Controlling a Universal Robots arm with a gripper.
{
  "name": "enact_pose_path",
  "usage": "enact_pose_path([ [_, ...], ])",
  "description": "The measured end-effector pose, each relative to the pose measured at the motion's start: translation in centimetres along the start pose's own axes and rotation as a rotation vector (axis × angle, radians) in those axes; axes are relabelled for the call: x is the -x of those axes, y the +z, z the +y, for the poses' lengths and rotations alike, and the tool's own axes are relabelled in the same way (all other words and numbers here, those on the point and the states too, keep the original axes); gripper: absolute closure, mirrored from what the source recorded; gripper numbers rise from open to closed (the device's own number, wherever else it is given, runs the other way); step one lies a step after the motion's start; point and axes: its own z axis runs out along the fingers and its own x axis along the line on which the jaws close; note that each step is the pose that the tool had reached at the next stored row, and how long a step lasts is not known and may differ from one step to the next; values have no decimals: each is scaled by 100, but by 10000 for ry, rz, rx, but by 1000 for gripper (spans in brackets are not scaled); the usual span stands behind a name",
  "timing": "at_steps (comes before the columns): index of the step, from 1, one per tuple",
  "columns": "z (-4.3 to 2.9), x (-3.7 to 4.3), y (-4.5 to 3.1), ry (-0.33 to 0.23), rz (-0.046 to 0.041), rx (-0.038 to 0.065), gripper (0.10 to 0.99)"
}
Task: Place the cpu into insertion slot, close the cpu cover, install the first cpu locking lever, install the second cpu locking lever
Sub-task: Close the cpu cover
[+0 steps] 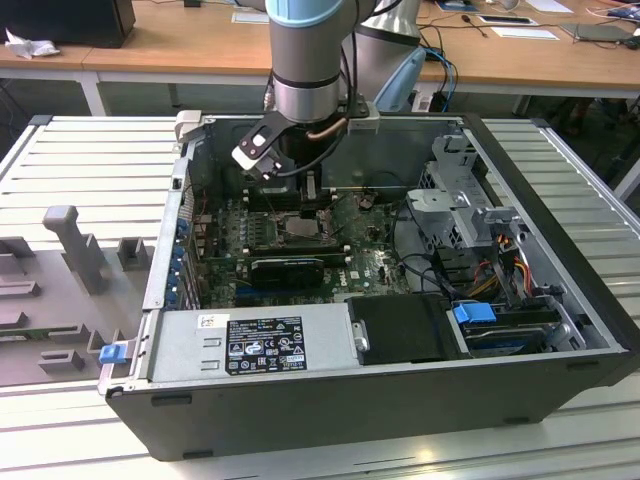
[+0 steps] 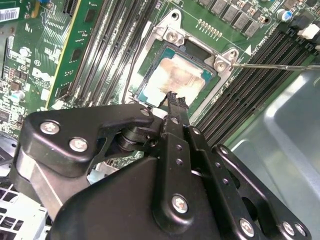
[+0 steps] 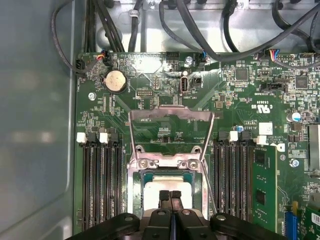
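Cpu (image 2: 176, 79) sits in the socket (image 3: 134, 195), mid-board (image 3: 240, 115) btw the two banks of memory slots (image 3: 100, 185). Cover (image 3: 170, 112) is flipped open, swung back off the socket. End effector (image 3: 170, 196) has its fingers pressed together w/ nothing btw them, tips right over the cpu's edge; can't tell if touching.

Gripper (image 2: 175, 101) — matt black body, links fastened with bright metal screws. Directly beneath it, the cpu (image 2: 178, 79) has a smooth silvery metal top with a dull sheen. Just beyond it, the cpu cover (image 3: 170, 114) is thin bare metal — satin grey. The memory slots (image 3: 102, 185) on either side are black plastic on a glossy green board (image 3: 235, 100).
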Motion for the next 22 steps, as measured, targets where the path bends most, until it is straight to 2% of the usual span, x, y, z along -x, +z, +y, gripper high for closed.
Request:
enact_pose_path([
  [5, 1, 0, -11, 0, -4, -1, 980],
  [15, 9, -5, -125, 0, 0, 0, 980],
  [22, 11, -7, -162, 0, 1, 1, 980],
])
